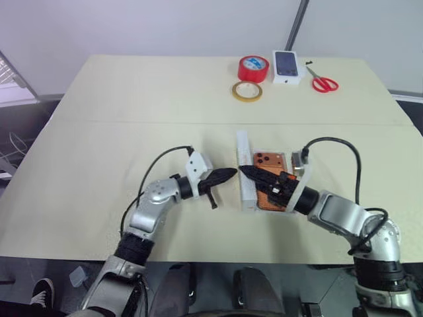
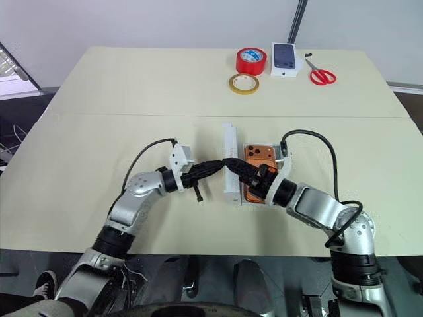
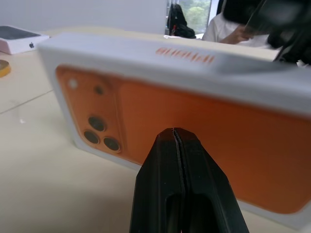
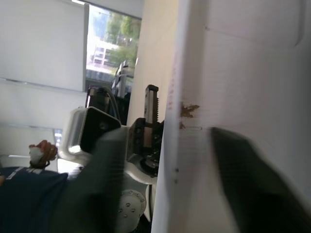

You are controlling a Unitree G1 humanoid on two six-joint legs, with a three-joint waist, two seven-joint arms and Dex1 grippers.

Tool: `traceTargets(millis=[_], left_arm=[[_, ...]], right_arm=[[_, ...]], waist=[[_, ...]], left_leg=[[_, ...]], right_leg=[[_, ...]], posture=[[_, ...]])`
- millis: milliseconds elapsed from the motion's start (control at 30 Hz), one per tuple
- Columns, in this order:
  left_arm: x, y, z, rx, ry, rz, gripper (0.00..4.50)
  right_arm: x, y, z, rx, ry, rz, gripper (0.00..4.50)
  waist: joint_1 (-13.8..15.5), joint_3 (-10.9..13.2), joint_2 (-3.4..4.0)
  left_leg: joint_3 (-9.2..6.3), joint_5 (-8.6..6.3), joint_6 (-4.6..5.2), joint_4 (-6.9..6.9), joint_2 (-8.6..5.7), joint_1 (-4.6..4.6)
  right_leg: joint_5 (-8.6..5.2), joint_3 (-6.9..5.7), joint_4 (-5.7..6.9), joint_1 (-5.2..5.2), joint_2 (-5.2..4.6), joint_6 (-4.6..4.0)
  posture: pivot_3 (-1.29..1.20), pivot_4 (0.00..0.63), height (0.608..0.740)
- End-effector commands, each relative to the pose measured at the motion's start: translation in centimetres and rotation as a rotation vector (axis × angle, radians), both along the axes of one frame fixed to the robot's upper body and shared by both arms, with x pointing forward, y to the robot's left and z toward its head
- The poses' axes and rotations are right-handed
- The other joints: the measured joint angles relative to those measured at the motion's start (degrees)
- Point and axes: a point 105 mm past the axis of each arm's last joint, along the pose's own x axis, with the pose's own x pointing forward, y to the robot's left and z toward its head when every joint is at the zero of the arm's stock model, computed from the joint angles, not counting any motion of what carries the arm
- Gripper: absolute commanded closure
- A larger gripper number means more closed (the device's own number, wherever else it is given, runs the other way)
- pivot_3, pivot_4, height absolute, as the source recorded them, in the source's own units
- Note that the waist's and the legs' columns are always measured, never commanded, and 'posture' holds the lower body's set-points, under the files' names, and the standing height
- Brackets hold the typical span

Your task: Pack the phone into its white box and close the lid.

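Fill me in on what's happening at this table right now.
A two-armed robot is packing an orange phone into its white box near the table's front edge. The phone lies face down, camera cluster up, with a white piece standing on edge along its left side. The left tool is shut and empty, its tip at that white edge. The right tool reaches across the phone. At the far edge sit red tape, yellow tape, a small carton and scissors.

Phone (image 1: 269, 173) in white box (image 1: 246, 188)
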Motion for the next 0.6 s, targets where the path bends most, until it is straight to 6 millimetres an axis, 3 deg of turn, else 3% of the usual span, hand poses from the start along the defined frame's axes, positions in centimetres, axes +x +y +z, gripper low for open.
traceTargets(millis=[33, 200, 267, 367, 467, 600], left_arm=[[0.0, -1.7, 0.6, -0.011, -0.045, -0.040, 4.50], [0.3, -4.5, 0.8, -0.041, -0.042, -0.086, 4.50], [0.0, -5.6, 0.7, -0.047, -0.039, -0.116, 4.50], [-0.1, -6.4, 0.5, -0.045, -0.051, -0.127, 4.50], [0.0, -6.0, 1.1, -0.064, -0.052, -0.128, 4.50], [0.4, -4.1, 1.7, -0.062, -0.056, -0.100, 4.50]], right_arm=[[0.5, -3.2, 1.5, -0.067, -0.090, -0.071, 1.08], [0.7, -9.0, 3.2, -0.336, -0.258, -0.130, 1.08], [1.1, -11.2, 4.3, -0.338, -0.290, -0.195, 1.08], [1.4, -11.9, 4.3, -0.444, -0.360, -0.212, 1.08], [2.0, -10.7, 2.9, -0.563, -0.433, -0.201, 1.92], [3.2, -10.5, 1.7, -0.777, -0.573, -0.228, 3.90]], waist=[[0.0, 0.0, 0.00], [1.1, 0.0, 0.00], [1.1, 0.0, -0.02], [1.1, 0.0, -0.02], [0.8, 0.0, -0.02], [1.0, 0.0, 0.07]], left_leg=[[0.00, 0.00, 0.00, 0.02, 0.00, -0.02], [0.03, -0.04, 0.07, 0.13, -0.01, -0.08], [0.01, -0.05, 0.09, 0.18, 0.01, -0.10], [0.01, -0.06, 0.10, 0.19, 0.02, -0.10], [0.01, -0.06, 0.10, 0.18, 0.08, -0.10], [-0.02, -0.06, 0.10, 0.18, 0.16, -0.10]], right_leg=[[0.00, 0.00, 0.00, -0.01, 0.00, 0.00], [0.00, -0.01, 0.00, -0.03, 0.13, 0.00], [0.00, -0.01, -0.01, -0.02, 0.20, 0.01], [0.01, -0.01, -0.01, 0.00, 0.20, 0.01], [0.01, 0.02, 0.01, -0.06, 0.23, 0.01], [0.01, 0.02, 0.09, -0.12, 0.34, 0.01]], posture=[[0.00, 0.150, 0.728], [0.00, 0.150, 0.728], [0.00, 0.150, 0.728], [0.00, 0.150, 0.728], [0.00, 0.150, 0.728], [0.00, 0.150, 0.728]])
